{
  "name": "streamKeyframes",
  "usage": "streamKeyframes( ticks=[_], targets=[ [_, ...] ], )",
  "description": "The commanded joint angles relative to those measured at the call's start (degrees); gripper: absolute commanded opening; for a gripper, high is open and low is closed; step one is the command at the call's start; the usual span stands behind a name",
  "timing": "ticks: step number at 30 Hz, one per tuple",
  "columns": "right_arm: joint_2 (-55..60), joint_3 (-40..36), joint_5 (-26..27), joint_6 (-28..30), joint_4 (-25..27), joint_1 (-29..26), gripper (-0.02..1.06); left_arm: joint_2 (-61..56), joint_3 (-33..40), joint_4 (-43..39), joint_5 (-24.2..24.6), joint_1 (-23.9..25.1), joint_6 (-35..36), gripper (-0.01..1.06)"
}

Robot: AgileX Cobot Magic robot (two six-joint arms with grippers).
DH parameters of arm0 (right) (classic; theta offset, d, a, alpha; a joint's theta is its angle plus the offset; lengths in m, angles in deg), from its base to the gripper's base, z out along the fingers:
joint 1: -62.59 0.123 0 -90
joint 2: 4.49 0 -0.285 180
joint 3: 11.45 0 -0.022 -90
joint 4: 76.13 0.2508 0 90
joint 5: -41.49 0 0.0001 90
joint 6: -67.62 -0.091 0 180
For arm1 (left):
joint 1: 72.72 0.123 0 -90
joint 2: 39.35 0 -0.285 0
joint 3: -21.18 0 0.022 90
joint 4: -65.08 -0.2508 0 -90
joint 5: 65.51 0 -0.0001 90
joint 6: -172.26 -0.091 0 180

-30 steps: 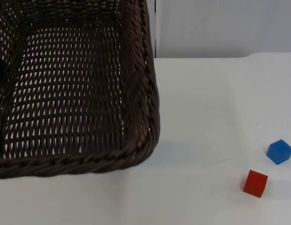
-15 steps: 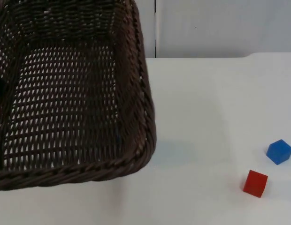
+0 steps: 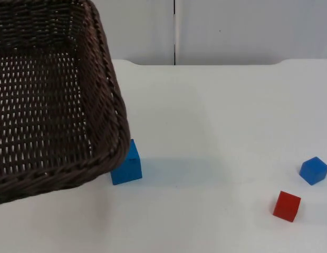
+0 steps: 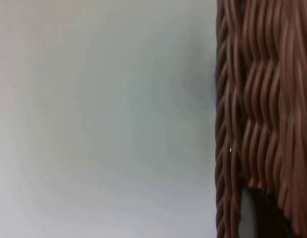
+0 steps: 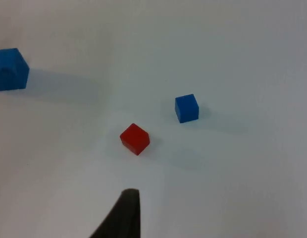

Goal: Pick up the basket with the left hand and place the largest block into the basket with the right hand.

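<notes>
Top view: the basket (image 3: 53, 100) hangs lifted and tilted over the left part of the surface (image 3: 216, 116). Just beside its near corner sits the large blue block (image 3: 126, 164), partly tucked under the rim. Well apart, toward my right side, lie the small blue block (image 3: 314, 170) and the red block (image 3: 287, 205), near each other but not touching. The risk I judge here is the basket's corner dipping and knocking the large blue block, or shadowing it so my right arm has no clean way down onto it.

Left wrist view: woven basket wall (image 4: 262, 114) stands close against my left tool (image 4: 252, 218), with bare surface beyond. I take it my left tool is gripping the basket rim, though the fingers themselves are hard to make out. A shallow hold on such a wide basket could let it swing or slip.

Right wrist view: my right tool (image 5: 121, 218) hovers above the surface, holding nothing; whether its fingers are spread I cannot tell. The red block (image 5: 134, 139) and small blue block (image 5: 186, 108) lie nearest, the large blue block (image 5: 11, 69) farther off. The danger is my going for a near, wrong block.
</notes>
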Motion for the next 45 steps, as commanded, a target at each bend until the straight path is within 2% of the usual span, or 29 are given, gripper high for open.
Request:
streamKeyframes(
  ticks=[1,2,5,7,12,13,18,19,20,24,30,33,40,44,45],
  targets=[
    [1.8,1.4,2.8,4.2,3.6,-0.3,1.05,-0.6,0.1,0.6,-0.5,1.8,1.0,0.00],
    [1.8,1.4,2.8,4.2,3.6,-0.3,1.05,-0.6,0.1,0.6,-0.5,1.8,1.0,0.00],
    [5.8,2.6,5.5,10.9,9.0,-0.3,1.05,-0.6,0.1,1.9,-0.9,2.0,0.0,0.00],
    [7.3,2.8,6.5,12.5,10.4,-0.3,1.05,-0.6,0.1,1.9,-0.9,2.0,-0.3,0.00],
    [16.8,4.6,10.1,21.2,18.2,-0.3,1.05,-0.6,0.1,2.2,-0.9,2.0,-0.3,0.00],
    [16.8,4.6,10.1,21.2,18.2,-0.3,1.05,-0.6,0.1,2.2,-0.9,2.0,-0.3,0.00],
    [27.5,6.2,13.2,29.5,23.1,-0.3,1.05,-0.6,0.1,2.2,-0.9,2.0,-0.3,0.00],
    [27.5,6.2,13.2,29.5,23.1,-0.3,1.05,-0.6,0.1,2.2,-0.9,2.0,-0.3,0.00],
    [31.6,7.0,14.0,33.1,25.7,-0.3,1.05,-0.6,0.1,2.2,-0.9,2.0,-0.3,0.00],
    [42.0,10.1,14.3,39.3,31.2,0.4,1.05,-0.6,0.1,2.3,-0.9,2.0,-0.3,0.00],
    [51.7,14.5,16.9,42.0,30.9,4.8,1.05,-0.6,0.1,2.3,-0.9,2.0,-0.3,0.00],
    [59.6,19.8,20.0,44.0,30.2,10.6,1.05,-0.6,0.1,2.3,-0.9,2.0,-0.3,0.00],
    [70.9,28.0,21.6,45.9,27.8,17.4,1.05,-0.6,0.1,2.3,-0.9,2.0,-0.2,0.00],
    [79.7,32.0,25.1,51.8,27.8,20.5,1.05,-0.6,0.1,2.3,-0.9,2.0,-0.2,0.00],
    [79.7,32.0,25.1,51.8,27.8,20.5,1.05,-0.6,0.1,2.3,-0.9,2.0,-0.2,0.00]
  ],
)
